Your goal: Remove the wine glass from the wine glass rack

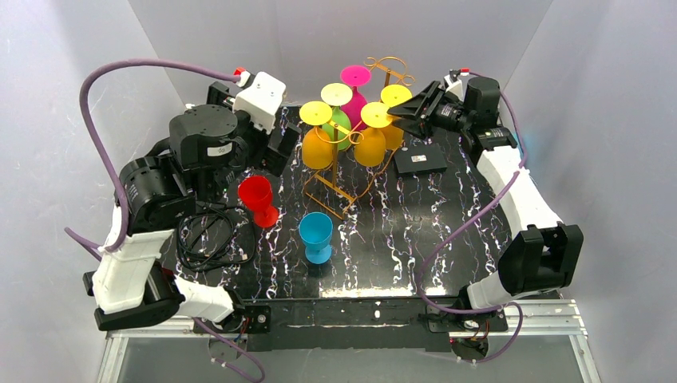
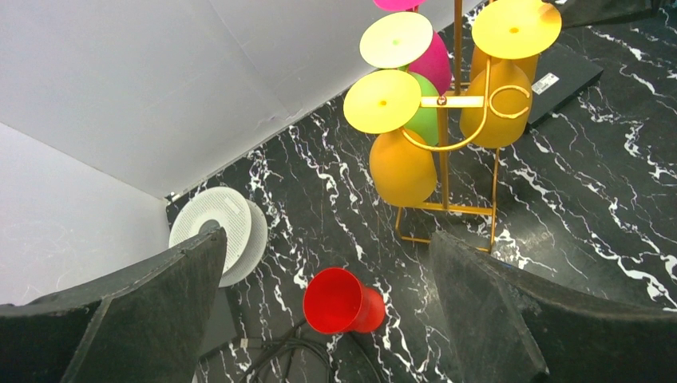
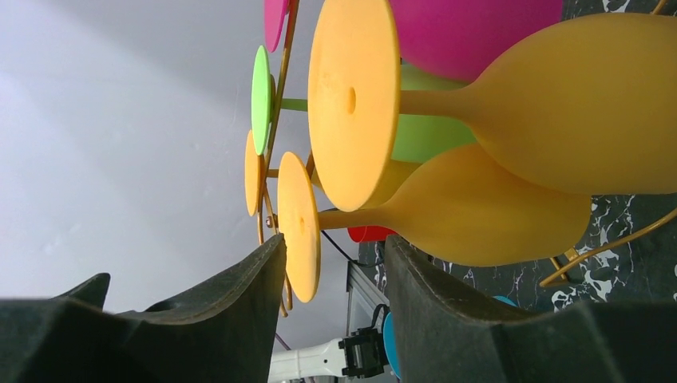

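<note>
The wine glass rack (image 1: 331, 190) is a golden wire stand at the back middle of the table, with several wine glasses hanging upside down on it in orange, green and pink. My right gripper (image 1: 401, 112) reaches in from the right at the nearest orange wine glass (image 1: 370, 145). In the right wrist view the right gripper (image 3: 334, 243) stands open, its fingers straddling the lower edge of that glass's foot (image 3: 299, 227) and its stem. My left gripper (image 2: 327, 239) is wide open and holds nothing, high above a red glass (image 2: 343, 299).
A red glass (image 1: 257, 199) and a blue glass (image 1: 316, 237) stand upright on the black marbled table in front of the rack. A black box (image 1: 421, 159) lies right of the rack. A coiled cable (image 1: 207, 239) lies at the left, and a white perforated disc (image 2: 215, 231) near the wall.
</note>
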Robot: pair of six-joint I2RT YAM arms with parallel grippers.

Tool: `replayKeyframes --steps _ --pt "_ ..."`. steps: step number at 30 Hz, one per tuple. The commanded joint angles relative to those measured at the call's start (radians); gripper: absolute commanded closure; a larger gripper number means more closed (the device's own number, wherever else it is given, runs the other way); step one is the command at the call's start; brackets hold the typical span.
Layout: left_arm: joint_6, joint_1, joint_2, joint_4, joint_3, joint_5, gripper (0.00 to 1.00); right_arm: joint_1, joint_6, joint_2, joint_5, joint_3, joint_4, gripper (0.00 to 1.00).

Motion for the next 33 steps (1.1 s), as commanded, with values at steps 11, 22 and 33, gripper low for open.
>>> replayKeyframes --steps 11,22,33 --pt "-0.11 0.076 0.027 -0.067 0.06 0.047 0.0 0.016 0.005 0.027 -0.039 0.061 0.061 0.54" --pt "-0.143 0.085 0.029 -0.068 0.038 0.063 0.0 0.038 0.011 0.018 -0.042 0.07 0.05 0.81" --pt "-0.159 0.086 0.024 -0.067 0.036 0.071 0.05 0.051 0.024 0.015 -0.032 0.084 0.043 0.99"
